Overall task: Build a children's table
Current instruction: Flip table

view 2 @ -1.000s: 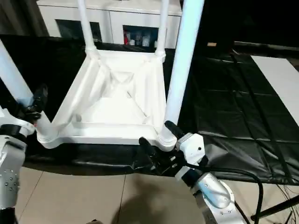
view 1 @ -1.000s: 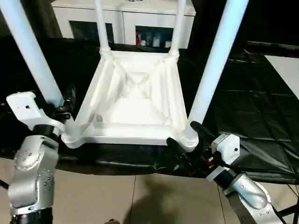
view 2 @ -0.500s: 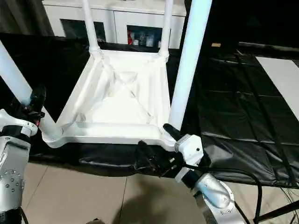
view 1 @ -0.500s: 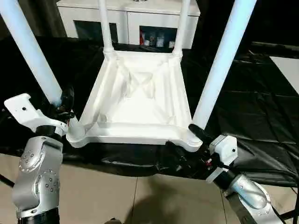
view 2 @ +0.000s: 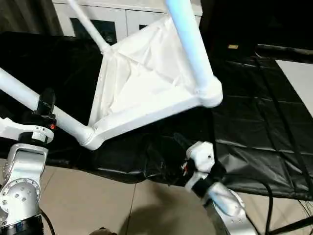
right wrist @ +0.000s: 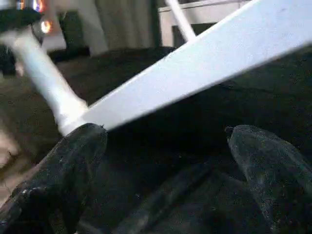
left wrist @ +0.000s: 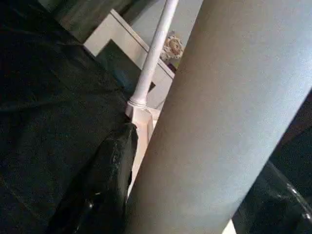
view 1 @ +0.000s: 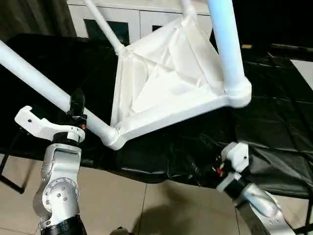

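The children's table is upside down and tipped steeply toward my left. Its near-right corner socket hangs high above the black cover, while the near-left corner stays low. My left gripper is shut on the near-left leg, which fills the gap between its black fingers in the left wrist view. The near-right leg rises out of frame, and a far leg points up and left. My right gripper is open and holds nothing, below the tabletop's near edge.
The black-covered work table spreads under and to the right of the children's table. A white cabinet with glass doors stands behind it. Tiled floor lies in front, between my two arms.
The children's table has tipped to my left. Its near-right corner lifted up and away from my right gripper, which stayed low and open. My left gripper tightened on the near-left leg.
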Tool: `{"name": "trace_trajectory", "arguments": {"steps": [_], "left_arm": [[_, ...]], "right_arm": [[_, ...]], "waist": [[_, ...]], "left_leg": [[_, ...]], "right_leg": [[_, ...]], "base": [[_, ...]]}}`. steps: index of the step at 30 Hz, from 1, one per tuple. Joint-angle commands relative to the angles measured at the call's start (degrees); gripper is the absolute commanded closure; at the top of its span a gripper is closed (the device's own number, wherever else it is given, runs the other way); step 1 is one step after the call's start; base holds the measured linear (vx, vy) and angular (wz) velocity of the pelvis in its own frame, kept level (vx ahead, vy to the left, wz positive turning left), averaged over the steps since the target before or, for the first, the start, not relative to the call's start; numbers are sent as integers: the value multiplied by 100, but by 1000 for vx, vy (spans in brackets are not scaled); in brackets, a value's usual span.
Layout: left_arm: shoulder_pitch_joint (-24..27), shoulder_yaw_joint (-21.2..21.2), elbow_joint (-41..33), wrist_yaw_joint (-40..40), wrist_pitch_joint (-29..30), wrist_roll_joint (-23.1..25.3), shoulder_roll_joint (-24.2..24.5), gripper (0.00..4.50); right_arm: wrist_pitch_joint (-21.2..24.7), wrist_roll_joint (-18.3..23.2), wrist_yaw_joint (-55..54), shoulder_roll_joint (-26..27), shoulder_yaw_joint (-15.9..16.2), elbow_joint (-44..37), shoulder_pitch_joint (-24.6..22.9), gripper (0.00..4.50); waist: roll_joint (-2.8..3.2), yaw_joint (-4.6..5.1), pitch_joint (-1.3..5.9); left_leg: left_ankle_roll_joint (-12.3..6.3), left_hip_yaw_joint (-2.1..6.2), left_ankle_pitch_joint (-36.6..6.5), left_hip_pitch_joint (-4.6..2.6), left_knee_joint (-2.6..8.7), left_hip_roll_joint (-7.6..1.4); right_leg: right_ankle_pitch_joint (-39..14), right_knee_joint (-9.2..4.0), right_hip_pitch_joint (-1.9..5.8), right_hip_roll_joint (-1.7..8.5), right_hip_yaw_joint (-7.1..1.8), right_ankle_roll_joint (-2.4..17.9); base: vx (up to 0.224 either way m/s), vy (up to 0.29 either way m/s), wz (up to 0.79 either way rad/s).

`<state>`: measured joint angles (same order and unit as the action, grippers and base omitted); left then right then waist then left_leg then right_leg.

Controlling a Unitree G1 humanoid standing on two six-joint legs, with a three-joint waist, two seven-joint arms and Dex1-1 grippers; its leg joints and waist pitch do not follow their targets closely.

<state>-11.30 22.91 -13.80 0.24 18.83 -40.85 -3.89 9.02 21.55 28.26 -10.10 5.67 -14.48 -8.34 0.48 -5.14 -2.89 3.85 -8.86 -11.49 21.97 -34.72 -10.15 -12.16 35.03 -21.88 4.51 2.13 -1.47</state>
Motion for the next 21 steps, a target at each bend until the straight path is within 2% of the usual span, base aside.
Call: {"name": "trace_trajectory", "arguments": {"steps": [1, 2, 3, 4, 5, 6, 7, 8, 9, 10, 13, 15, 16, 17, 21], "left_arm": [[-151, -181, 0, -39, 41, -334, -295, 212], [-163, -189, 3, -20, 60, -345, -306, 212], [-163, -189, 3, -20, 60, -345, -306, 212], [-179, -192, 8, 13, 84, -380, -310, 212], [-179, -192, 8, 13, 84, -380, -310, 212], [-205, -159, 5, 82, 76, -447, -325, 212], [-208, -151, 3, 98, 76, -452, -319, 212], [-212, -140, 1, 106, 59, -460, -326, 212], [-208, -141, -3, 107, 66, -459, -320, 212], [-206, -141, -9, 107, 65, -462, -320, 212], [-193, -146, -45, 110, 56, -461, -322, 212], [-191, -140, -57, 114, 57, -457, -318, 212], [-182, -146, -72, 125, 63, -446, -320, 213], [-173, -151, -84, 128, 59, -445, -321, 213], [-160, -178, -97, 143, 66, -446, -311, 213]], "right_arm": [[564, 547, -213, 146, -201, -40, 248, 0], [782, 731, -285, 211, -230, -43, 340, 0], [782, 731, -285, 211, -230, -43, 340, 0], [1065, 909, -486, 334, -304, -9, 500, 0], [1065, 909, -486, 334, -304, -9, 500, 0], [1474, 1542, -987, 750, -529, 137, 903, 0], [1592, 1768, -1167, 904, -613, 204, 1037, 0], [1612, 1904, -1322, 1057, -684, 295, 1178, 0], [1636, 1903, -1481, 1172, -741, 376, 1286, 0], [1629, 1887, -1570, 1241, -783, 424, 1349, 0], [1422, 1831, -1899, 1533, -980, 673, 1615, 0], [1291, 1837, -1951, 1636, -1053, 751, 1747, 0], [1218, 1805, -1983, 1666, -1085, 784, 1806, 0], [1197, 1751, -2157, 1727, -1176, 859, 1918, 0], [1191, 1605, -2687, 1812, -1389, 1152, 2257, 0]], "waist": [[-4, 32, 305], [-8, 43, 303], [1, 36, 310], [-2, 23, 313], [3, 24, 310], [1, 29, 316], [6, 60, 329], [-30, 60, 332], [-1, 44, 327], [12, 37, 328], [0, 36, 361], [4, 33, 353], [-45, 32, 359], [-17, 28, 362], [-15, 37, 365]], "left_leg": [[-191, 57, -1031, -62, 470, -230], [-167, 62, -1008, -57, 477, -221], [-143, 62, -1025, -63, 476, -228], [-95, 47, -1020, -69, 466, -232], [-81, 50, -973, -76, 469, -227], [-56, 55, -883, -64, 469, -218], [-46, 70, -925, -60, 481, -205], [-31, 63, -949, -60, 480, -209], [32, 50, -973, -76, 477, -215], [90, 47, -889, -67, 481, -215], [214, 44, -677, -67, 473, -214], [215, 28, -654, -63, 460, -201], [191, 23, -579, -54, 453, -194], [198, 29, -539, -56, 453, -191], [271, 17, -575, -69, 450, -179]], "right_leg": [[-594, -393, 202, 250, -201, 850], [-578, -386, 206, 242, -195, 844], [-614, -390, 200, 250, -194, 834], [-624, -403, 189, 252, -198, 814], [-574, -394, 184, 246, -201, 826], [-450, -375, 196, 241, -198, 828], [-480, -350, 193, 251, -187, 840], [-553, -361, 189, 253, -183, 810], [-622, -373, 164, 253, -191, 779], [-549, -369, 171, 244, -190, 738], [-171, -320, 188, 251, -178, 711], [-19, -317, 191, 231, -186, 672], [85, -314, 214, 232, -184, 631], [86, -299, 208, 241, -178, 623], [-82, -307, 195, 234, -179, 550]], "base": [[0, 0, 0], [0, 0, 0], [0, 0, 0], [0, 0, 0], [0, 0, 0], [0, 0, 0], [0, 0, 0], [0, 0, 0], [0, 0, 0], [0, 0, 0], [0, 0, 0], [0, 0, 0], [0, 0, 0], [0, 0, 0], [0, 0, 0]]}}
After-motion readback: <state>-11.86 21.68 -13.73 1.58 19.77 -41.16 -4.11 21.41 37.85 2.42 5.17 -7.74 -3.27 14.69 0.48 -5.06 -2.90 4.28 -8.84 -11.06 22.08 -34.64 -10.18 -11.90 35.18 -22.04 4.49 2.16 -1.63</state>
